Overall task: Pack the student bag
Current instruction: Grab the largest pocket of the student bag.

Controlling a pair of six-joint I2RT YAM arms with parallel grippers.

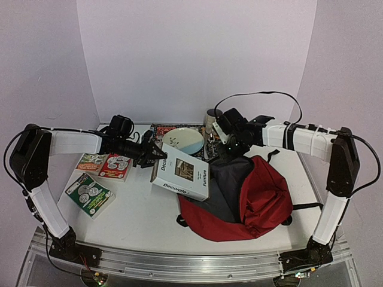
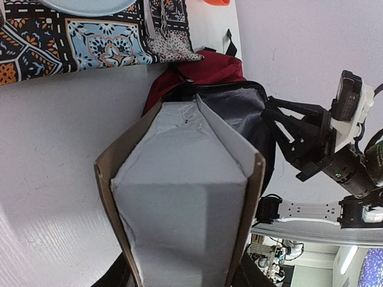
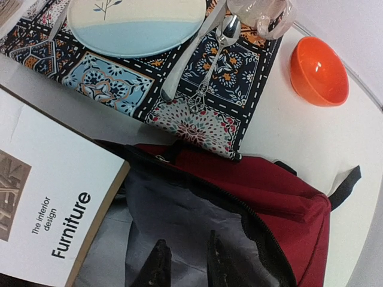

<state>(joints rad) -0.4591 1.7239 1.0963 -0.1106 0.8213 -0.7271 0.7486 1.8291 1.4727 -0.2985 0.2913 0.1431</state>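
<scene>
Left gripper [image 1: 154, 155], centre-left of frame, clamps the book [image 1: 181, 172], tilting it toward the student bag [image 1: 263, 197] at lower right for sliding in. Right gripper [image 3: 187, 240] hovers, jaws apart, over its open mouth, I judge to spread it.

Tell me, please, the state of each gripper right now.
Left gripper: closed on the book.
Right gripper: slightly open above the bag, holding nothing.

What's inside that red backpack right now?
Only grey lining shows in the open backpack; a corner of the book, held by the left gripper, just reaches its mouth. Folds hide the bottom.
</scene>
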